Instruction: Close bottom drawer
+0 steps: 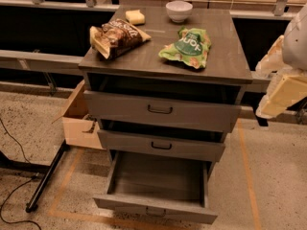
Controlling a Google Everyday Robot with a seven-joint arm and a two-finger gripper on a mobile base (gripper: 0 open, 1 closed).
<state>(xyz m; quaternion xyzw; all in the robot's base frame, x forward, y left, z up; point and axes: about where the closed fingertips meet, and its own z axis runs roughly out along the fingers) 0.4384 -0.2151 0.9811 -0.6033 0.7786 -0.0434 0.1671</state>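
Note:
The bottom drawer (pixel 156 206) of the grey wood cabinet (pixel 230 68) is pulled far out. Its plain grey box looks empty, and its small dark handle (pixel 154 212) faces the lower edge of the view. The middle drawer (pixel 160 145) and the top drawer (pixel 160 110) each stand out a little from the cabinet. My arm, white and cream, hangs at the right edge beside the cabinet. My gripper (pixel 274 103) is at its lower end, higher than the cabinet top and well above and to the right of the bottom drawer, touching nothing.
On the cabinet top lie a brown snack bag (pixel 115 36), a green snack bag (pixel 187 47), a white bowl (pixel 179 11) and a yellow sponge (pixel 135 17). An open cardboard box (pixel 79 119) sits on the floor to the left, next to a black stand leg (pixel 45 178) and cables.

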